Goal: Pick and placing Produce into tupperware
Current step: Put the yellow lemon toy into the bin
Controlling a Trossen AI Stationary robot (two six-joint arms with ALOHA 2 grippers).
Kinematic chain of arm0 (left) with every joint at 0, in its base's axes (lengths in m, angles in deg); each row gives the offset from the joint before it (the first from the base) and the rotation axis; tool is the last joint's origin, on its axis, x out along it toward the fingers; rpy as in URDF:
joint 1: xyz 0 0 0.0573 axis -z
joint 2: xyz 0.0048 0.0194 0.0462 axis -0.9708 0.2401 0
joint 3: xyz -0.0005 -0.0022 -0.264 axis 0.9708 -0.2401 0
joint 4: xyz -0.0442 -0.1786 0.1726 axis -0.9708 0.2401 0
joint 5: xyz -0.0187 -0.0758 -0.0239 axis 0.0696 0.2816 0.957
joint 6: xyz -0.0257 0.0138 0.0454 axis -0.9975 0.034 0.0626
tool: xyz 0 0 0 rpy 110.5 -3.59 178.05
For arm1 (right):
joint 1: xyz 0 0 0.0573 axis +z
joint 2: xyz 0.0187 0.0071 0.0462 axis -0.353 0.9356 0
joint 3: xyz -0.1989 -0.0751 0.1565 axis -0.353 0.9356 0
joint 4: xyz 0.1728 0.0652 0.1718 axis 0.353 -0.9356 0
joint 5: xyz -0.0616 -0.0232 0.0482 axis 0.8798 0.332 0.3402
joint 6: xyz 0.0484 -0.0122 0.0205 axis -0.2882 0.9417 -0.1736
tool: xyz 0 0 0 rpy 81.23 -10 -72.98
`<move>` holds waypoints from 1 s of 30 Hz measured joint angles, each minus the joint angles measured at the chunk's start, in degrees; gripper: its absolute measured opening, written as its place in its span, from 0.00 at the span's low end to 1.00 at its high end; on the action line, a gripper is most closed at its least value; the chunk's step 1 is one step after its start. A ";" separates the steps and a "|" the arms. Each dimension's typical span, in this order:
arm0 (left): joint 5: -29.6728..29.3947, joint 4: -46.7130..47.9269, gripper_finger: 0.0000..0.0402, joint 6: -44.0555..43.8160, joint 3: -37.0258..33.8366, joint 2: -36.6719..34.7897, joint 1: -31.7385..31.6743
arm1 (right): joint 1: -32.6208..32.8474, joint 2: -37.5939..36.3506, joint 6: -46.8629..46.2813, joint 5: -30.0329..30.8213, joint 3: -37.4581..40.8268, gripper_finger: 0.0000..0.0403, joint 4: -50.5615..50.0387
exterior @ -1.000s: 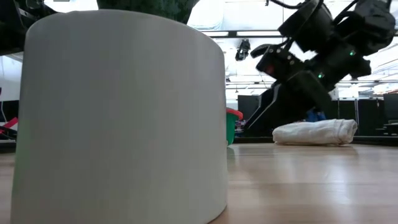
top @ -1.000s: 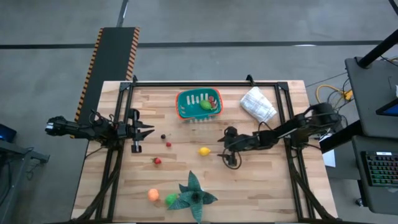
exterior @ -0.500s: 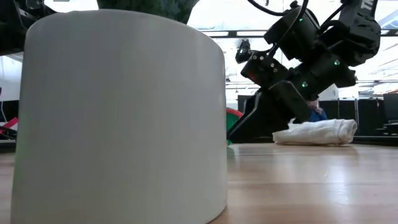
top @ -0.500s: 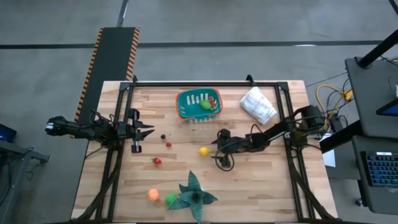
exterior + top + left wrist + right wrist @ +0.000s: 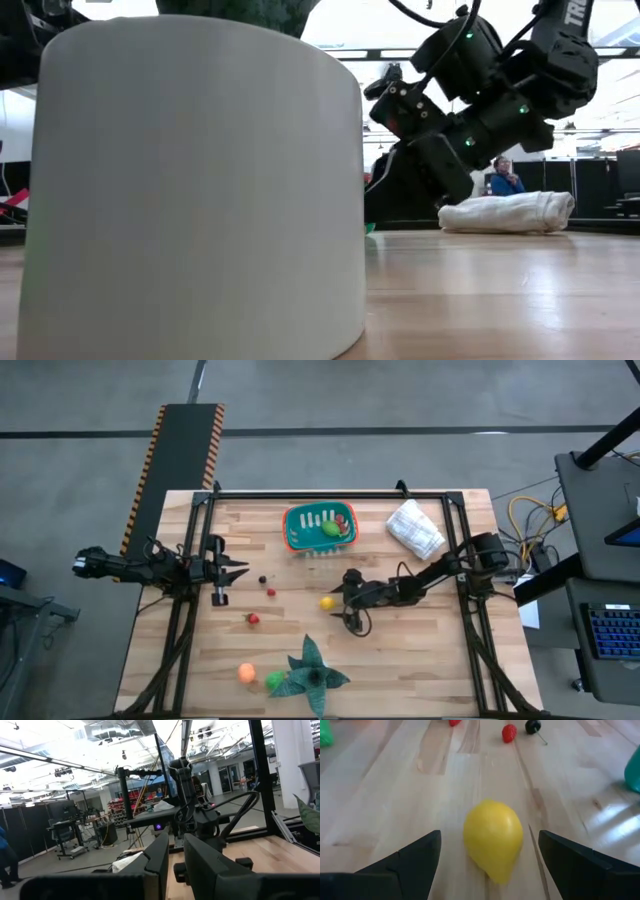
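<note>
The produce lies scattered on the table. A yellow lemon (image 5: 327, 602) (image 5: 493, 840) sits near the middle. To its left are two small red pieces (image 5: 253, 619) (image 5: 271, 592) and a dark one (image 5: 263, 579). An orange piece (image 5: 246, 673) and a green piece (image 5: 275, 681) lie by the near edge. The teal tupperware (image 5: 300, 540) stands toward the far edge with a green and a red piece inside. My right gripper (image 5: 341, 603) (image 5: 490, 834) is open, low over the table, with one finger on either side of the lemon and neither touching it. My left gripper (image 5: 240, 570) waits at the table's left edge, open by a narrow gap (image 5: 176, 855).
A wrinkled white cloth (image 5: 415, 528) (image 5: 510, 212) lies right of the tub. A dark green leafy thing (image 5: 312, 672) stands at the near edge. Its wide white pot (image 5: 190, 190) fills the left of the low view. A person in blue (image 5: 505, 180) is far behind the table.
My right gripper has moved toward the table's left and come down, closing in on the lemon until its open fingers stand on either side of it. The lemon and the other produce have stayed put.
</note>
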State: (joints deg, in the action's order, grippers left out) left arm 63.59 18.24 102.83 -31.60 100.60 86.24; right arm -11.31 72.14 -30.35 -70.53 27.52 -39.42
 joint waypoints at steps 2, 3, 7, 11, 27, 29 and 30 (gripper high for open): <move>0.00 0.00 0.11 0.01 0.00 0.01 0.00 | 0.00 1.02 0.49 0.02 -1.21 0.81 0.12; -0.04 0.03 0.11 0.00 0.00 -0.02 0.02 | 0.00 1.55 0.92 0.01 -1.73 0.81 0.21; -0.02 0.15 0.11 0.02 0.00 0.07 0.02 | 0.00 3.98 1.39 0.05 -3.47 0.81 -0.11; 0.00 0.10 0.11 0.00 0.00 0.14 0.00 | 0.00 5.28 1.31 0.18 -4.53 0.81 -0.38; 0.00 0.00 0.11 0.01 0.00 0.21 0.00 | -0.32 4.89 1.37 0.27 -4.71 0.81 -0.71; -0.01 0.05 0.11 0.02 0.00 0.17 0.01 | -0.39 4.91 1.36 0.29 -4.71 0.81 -0.71; -0.01 0.04 0.11 0.02 0.00 0.15 0.00 | -0.39 4.89 1.28 0.29 -4.71 0.81 -0.74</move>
State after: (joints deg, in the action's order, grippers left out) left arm 63.57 18.28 102.85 -31.60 100.76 86.24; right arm -11.70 77.03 -29.07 -70.24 22.81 -40.17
